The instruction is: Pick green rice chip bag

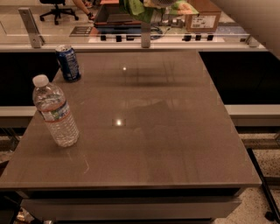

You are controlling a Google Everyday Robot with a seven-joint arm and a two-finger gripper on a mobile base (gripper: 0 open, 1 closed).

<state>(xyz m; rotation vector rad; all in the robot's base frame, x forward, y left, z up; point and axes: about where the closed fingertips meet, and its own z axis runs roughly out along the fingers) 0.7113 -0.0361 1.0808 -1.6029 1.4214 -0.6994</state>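
The green rice chip bag hangs in the air at the very top edge of the camera view, above the far edge of the brown table. Only its crinkled green lower part shows. My gripper is just above it, cut off by the top of the view, and is shut on the bag. The white arm runs off at the upper right.
A blue soda can stands at the table's far left. A clear water bottle stands at the left edge. A low glass rail with metal posts runs behind the table. A cardboard box sits beyond it.
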